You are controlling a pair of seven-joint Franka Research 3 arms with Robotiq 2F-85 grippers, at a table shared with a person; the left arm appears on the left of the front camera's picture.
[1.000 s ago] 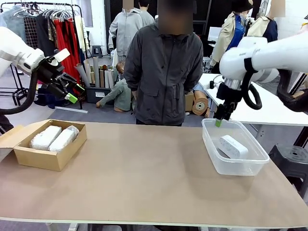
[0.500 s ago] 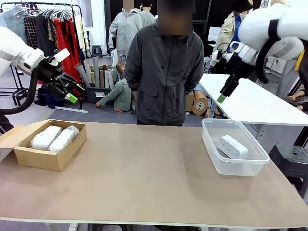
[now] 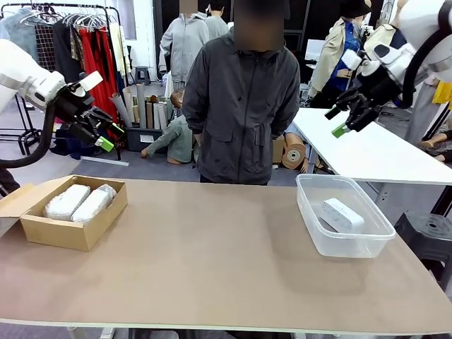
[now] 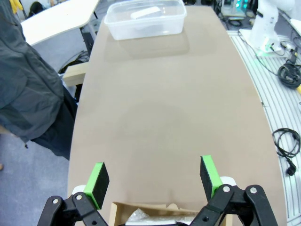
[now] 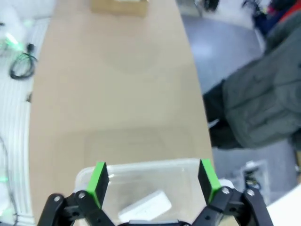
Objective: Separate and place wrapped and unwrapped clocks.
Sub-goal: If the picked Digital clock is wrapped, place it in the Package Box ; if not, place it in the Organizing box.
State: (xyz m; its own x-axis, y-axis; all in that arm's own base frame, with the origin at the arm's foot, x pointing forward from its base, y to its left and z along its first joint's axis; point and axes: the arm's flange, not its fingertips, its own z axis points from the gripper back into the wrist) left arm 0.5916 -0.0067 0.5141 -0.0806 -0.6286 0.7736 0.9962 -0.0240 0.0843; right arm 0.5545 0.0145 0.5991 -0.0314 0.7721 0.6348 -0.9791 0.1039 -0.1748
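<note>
Front view: I see both wrapped clocks (image 3: 78, 202) in the cardboard box (image 3: 67, 233) at the tabletop's left edge, the bare clock (image 3: 342, 215) in the clear tub (image 3: 342, 244) near its right edge. My left gripper (image 3: 101, 131) and right gripper (image 3: 347, 116) hang spread and empty above.

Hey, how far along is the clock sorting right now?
It looks finished. Both wrapped clocks lie side by side in the cardboard box, and the unwrapped clock sits alone in the clear plastic tub. Nothing is in hand: the left claw and right claw are open and empty, raised above the table. No clock is left outside a container.
</note>
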